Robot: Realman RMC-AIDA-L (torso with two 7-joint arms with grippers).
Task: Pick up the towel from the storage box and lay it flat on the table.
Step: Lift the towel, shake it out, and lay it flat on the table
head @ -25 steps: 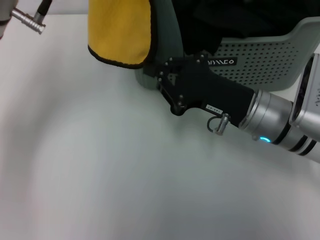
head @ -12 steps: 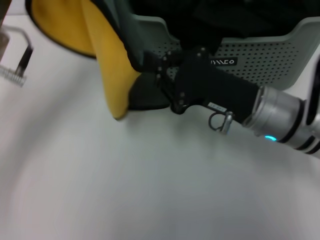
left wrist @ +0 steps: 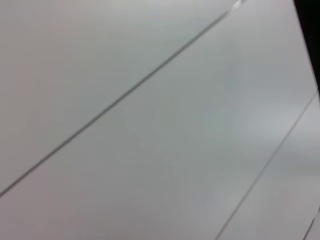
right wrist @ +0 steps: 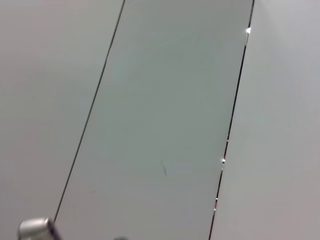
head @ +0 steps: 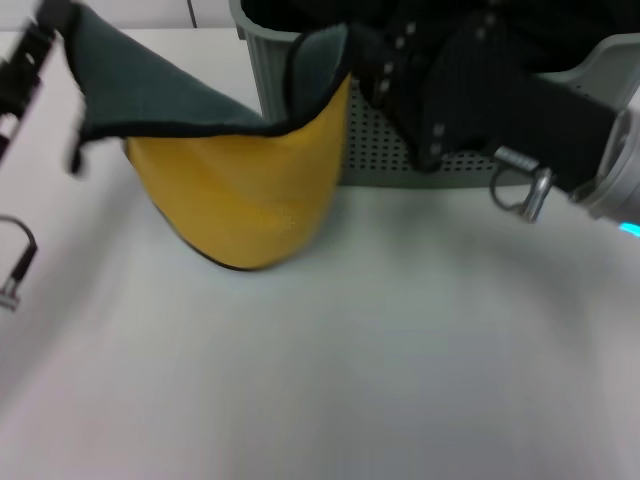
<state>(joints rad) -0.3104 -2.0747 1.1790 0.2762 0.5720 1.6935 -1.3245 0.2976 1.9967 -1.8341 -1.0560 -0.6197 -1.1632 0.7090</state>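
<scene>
The towel [head: 240, 200] hangs spread in the head view, dark teal-grey along its top and mustard-yellow below, with its lower curve down near the table [head: 350, 380]. My left gripper [head: 52, 32] holds its far-left corner, high at the picture's top left. Its other upper corner is pinched by my right gripper [head: 362, 52], just in front of the storage box [head: 395, 150]. The pale perforated box stands behind the towel at the back of the table. Neither wrist view shows fingers or the towel, only pale flat panels.
Dark cloth [head: 290, 12] fills the top of the box. A metal ring [head: 520, 190] dangles from my right arm, over the table's right side. A cable loop [head: 15, 265] hangs from my left arm at the left edge.
The towel went from hanging bunched beside the box to being stretched wide between both grippers. My left gripper moved out to the left and my right gripper rose toward the box rim.
</scene>
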